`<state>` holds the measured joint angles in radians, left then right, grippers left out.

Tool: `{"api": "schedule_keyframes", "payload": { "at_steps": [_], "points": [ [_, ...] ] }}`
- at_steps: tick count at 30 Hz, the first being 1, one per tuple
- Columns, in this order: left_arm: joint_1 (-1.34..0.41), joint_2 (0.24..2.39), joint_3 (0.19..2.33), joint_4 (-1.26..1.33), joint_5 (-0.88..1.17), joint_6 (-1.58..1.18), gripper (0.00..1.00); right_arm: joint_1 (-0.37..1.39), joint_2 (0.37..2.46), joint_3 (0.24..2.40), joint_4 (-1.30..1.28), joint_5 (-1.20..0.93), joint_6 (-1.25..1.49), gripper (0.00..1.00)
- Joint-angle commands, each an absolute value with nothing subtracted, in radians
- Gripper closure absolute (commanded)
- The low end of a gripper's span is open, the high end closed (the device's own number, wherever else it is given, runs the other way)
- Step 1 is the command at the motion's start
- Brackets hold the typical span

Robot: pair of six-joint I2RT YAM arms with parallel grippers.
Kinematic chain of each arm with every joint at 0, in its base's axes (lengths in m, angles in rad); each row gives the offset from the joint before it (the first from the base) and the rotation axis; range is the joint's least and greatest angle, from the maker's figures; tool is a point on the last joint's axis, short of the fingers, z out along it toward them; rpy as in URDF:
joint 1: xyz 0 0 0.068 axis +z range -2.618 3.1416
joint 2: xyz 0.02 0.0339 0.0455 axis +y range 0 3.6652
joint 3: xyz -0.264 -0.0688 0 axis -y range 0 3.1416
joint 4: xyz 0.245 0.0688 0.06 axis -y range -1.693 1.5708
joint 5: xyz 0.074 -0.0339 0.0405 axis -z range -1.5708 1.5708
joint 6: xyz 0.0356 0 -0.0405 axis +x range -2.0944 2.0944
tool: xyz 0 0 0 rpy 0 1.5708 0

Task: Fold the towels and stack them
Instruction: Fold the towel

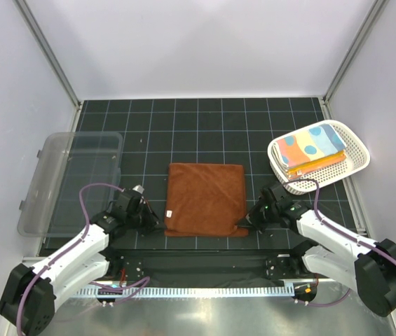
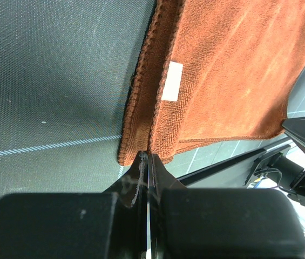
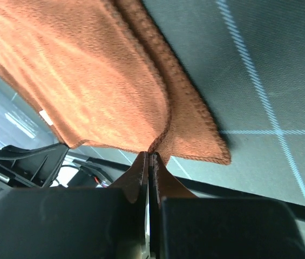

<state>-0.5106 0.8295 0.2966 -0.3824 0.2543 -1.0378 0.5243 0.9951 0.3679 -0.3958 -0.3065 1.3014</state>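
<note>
Left gripper point(image 2: 144, 156): fingers pressed together with no gap, pinching the near-left corner of the brown towel point(image 2: 233, 70); the cloth runs straight out from the tips.
Right gripper point(image 3: 148, 154): fingers likewise closed tight, with the towel's near-right corner edge puckered up into the tips.
Brown towel: lies flat on the mat point(image 1: 205, 126), stretched between the two grippers, which are at its two near corners; the rest of it reaches away beyond both sets of fingertips. From above it is a near-square patch point(image 1: 207, 198).
Layers: both wrist views show two thicknesses of cloth, one edge lying just inside the other, at each pinched corner.
Tag point(image 2: 171, 81): small and white, on the towel just ahead of the left gripper's tips, near the left edge.
Basket point(image 1: 355, 150): white and perforated, beyond and to the outer side of the right gripper point(image 1: 243, 222), well apart from the brown towel.
Folded towels point(image 1: 315, 147): stacked inside the basket; the top one shows blue spots with orange and yellow patches.
Bin point(image 1: 71, 182): clear plastic, beyond and outward of the left gripper point(image 1: 157, 222), apart from the towel.
</note>
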Motion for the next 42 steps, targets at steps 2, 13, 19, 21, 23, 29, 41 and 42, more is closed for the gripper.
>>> {"api": "schedule_keyframes", "payload": {
  "at_steps": [2, 13, 19, 21, 23, 29, 41, 42],
  "points": [
    [-0.514, 0.798, 0.353, -0.380, 0.235, -1.052, 1.00, 0.529, 0.996, 0.428, -0.342, -0.302, 1.292, 0.99],
    [-0.511, 1.003, 0.791, -0.491, 0.163, -0.960, 1.00, 0.428, 1.256, 1.021, -0.530, -0.220, 0.881, 0.99],
    [-0.517, 0.942, 0.781, -0.587, 0.143, -0.942, 1.00, 0.420, 1.166, 0.998, -0.693, -0.206, 0.761, 0.99],
    [-0.534, 0.816, 0.586, -0.595, 0.140, -0.991, 1.00, 0.420, 0.991, 0.704, -0.626, -0.256, 0.772, 0.99],
    [-0.540, 0.778, 0.459, -0.565, 0.146, -1.028, 1.00, 0.422, 0.913, 0.547, -0.551, -0.307, 0.787, 0.99],
    [-0.575, 0.718, 0.328, -0.511, 0.157, -1.074, 1.00, 0.433, 0.845, 0.354, -0.420, -0.376, 0.822, 0.99],
    [-0.578, 0.746, 0.327, -0.471, 0.218, -1.081, 1.00, 0.434, 0.819, 0.339, -0.457, -0.304, 0.790, 0.99],
    [-0.578, 0.742, 0.333, -0.471, 0.224, -1.080, 1.00, 0.434, 0.822, 0.342, -0.454, -0.307, 0.792, 0.99]
  ]
}}
